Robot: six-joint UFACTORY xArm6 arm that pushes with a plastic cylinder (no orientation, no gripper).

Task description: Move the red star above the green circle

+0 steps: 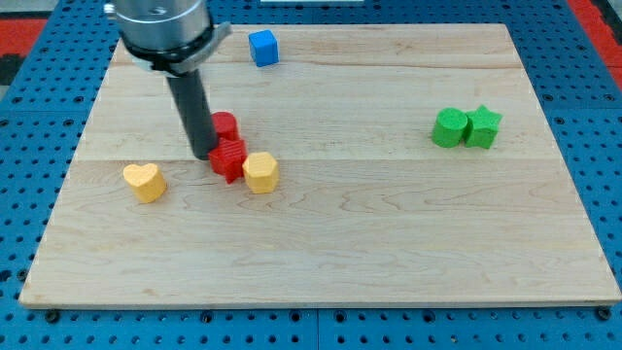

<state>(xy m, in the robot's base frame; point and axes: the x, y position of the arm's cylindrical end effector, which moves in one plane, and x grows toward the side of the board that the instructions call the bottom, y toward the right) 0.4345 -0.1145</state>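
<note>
Nearest on the wooden board (321,262), toward the left, a yellow heart (144,181) lies by itself. Slightly farther and to its right, a yellow hexagon-like block (260,172) touches the right side of the red star (229,158). My tip (203,154) stands just left of the red star, touching it or very nearly so. A rod has no jaws to open or clench, and it grasps nothing. Just behind the star, a second red block (225,124), rounded in shape, is partly hidden by the rod. Well apart on the right side, the green circle (449,128) sits touching a green star (482,126) on its right. So the red star is far to the left of the green circle. At the far edge, a blue cube (263,48) rests alone, left of centre.
</note>
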